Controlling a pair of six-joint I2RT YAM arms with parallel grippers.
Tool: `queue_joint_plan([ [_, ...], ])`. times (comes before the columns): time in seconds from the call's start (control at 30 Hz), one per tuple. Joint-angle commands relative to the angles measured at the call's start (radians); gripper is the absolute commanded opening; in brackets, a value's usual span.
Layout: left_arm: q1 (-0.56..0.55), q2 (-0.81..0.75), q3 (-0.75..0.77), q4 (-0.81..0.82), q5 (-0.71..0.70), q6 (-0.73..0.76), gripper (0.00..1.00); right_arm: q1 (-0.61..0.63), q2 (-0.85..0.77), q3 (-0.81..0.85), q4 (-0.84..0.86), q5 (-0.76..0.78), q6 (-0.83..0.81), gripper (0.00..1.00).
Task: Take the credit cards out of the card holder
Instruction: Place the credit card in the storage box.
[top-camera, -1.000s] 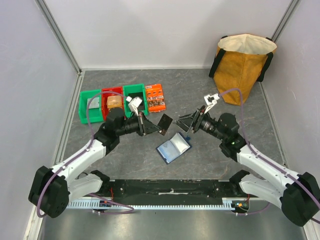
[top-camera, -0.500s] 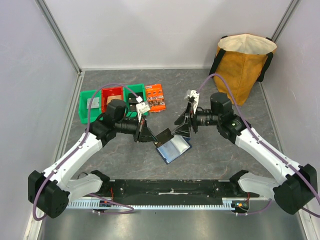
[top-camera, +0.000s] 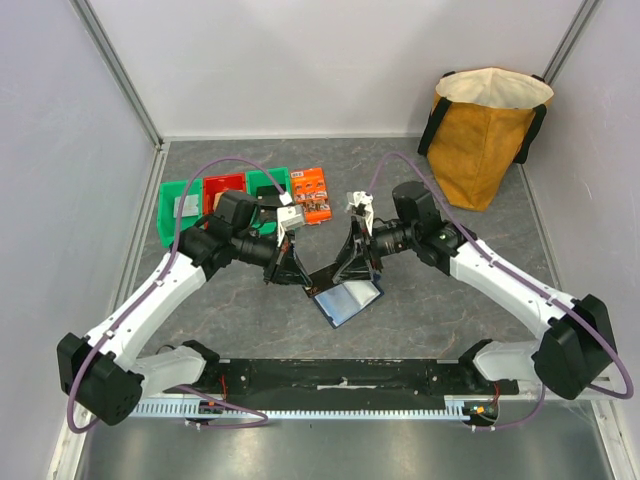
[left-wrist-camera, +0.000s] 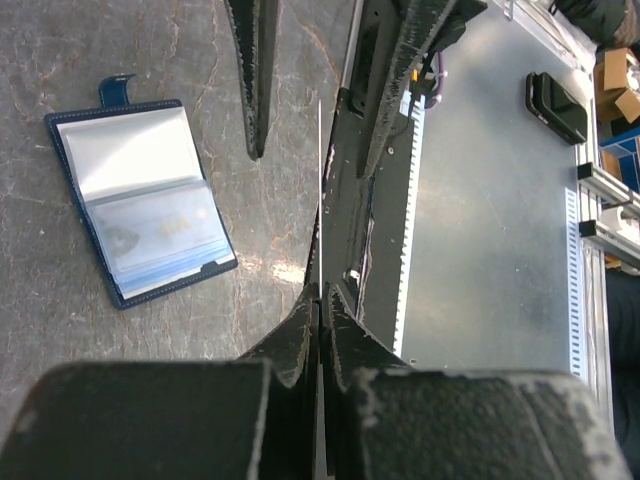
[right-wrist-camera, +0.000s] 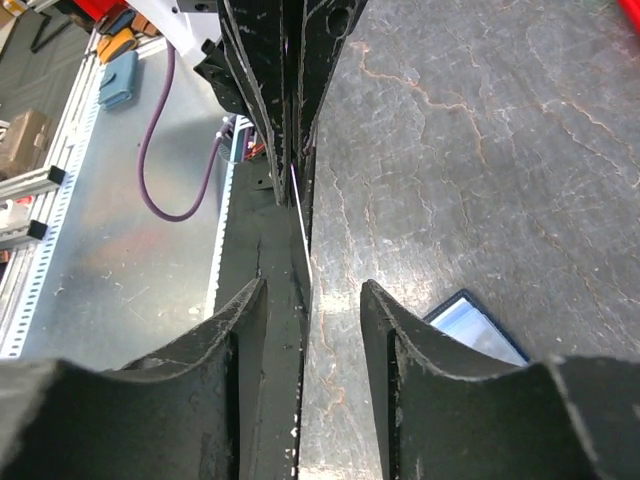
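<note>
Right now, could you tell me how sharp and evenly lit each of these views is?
Top view: sharp, evenly lit, soft shadows. Left wrist view: card holder crisp, glare patch on the table beside it, left gripper blurred up close. Right wrist view: right gripper dark and soft, table grain sharp.

No legible text; orange packet (top-camera: 312, 195) print too small to read.

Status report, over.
Left gripper shut on card. Right gripper open, straddling it. Card holder lies open. Nothing blocking.
</note>
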Motion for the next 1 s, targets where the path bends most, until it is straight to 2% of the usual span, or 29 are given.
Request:
queue_joint_plan([
  [0.0, -0.009, 0.006, 0.049, -0.067, 0.013, 0.099, 0.02, 0.013, 0.023, 0.063, 0.0, -0.051, -0.028, 0.41],
  [0.13, -0.011, -0.005, 0.05, -0.074, -0.012, 0.096, 0.02, 0.014, 0.027, 0.058, 0.003, -0.066, -0.03, 0.01],
  [0.17, -0.012, -0.008, 0.05, -0.069, -0.027, 0.091, 0.04, 0.014, 0.024, 0.055, 0.008, -0.064, -0.025, 0.0],
  [0.23, -0.011, -0.026, 0.04, -0.043, -0.079, 0.061, 0.14, 0.013, 0.018, 0.043, 0.031, -0.039, 0.007, 0.0],
  [0.3, -0.012, -0.058, 0.015, 0.006, -0.145, 0.012, 0.28, 0.011, 0.003, 0.018, 0.083, -0.006, 0.051, 0.0],
  [0.37, -0.011, -0.103, -0.022, 0.083, -0.231, -0.064, 0.44, 0.002, -0.023, -0.032, 0.198, 0.034, 0.192, 0.0],
  [0.47, -0.011, -0.207, -0.115, 0.237, -0.358, -0.234, 0.55, -0.015, -0.066, -0.137, 0.489, 0.112, 0.449, 0.0],
  [0.6, -0.009, -0.363, -0.29, 0.498, -0.515, -0.484, 0.6, -0.021, -0.109, -0.262, 0.733, 0.236, 0.677, 0.0],
  [0.67, -0.009, -0.428, -0.373, 0.619, -0.549, -0.6, 0.6, -0.021, -0.121, -0.318, 0.846, 0.293, 0.781, 0.0],
  [0.8, -0.011, -0.505, -0.515, 0.894, -0.556, -0.812, 0.61, -0.02, -0.129, -0.413, 1.066, 0.374, 0.964, 0.0],
  [0.97, -0.011, -0.505, -0.621, 1.124, -0.541, -0.956, 0.61, -0.013, -0.091, -0.476, 1.255, 0.397, 1.099, 0.0],
])
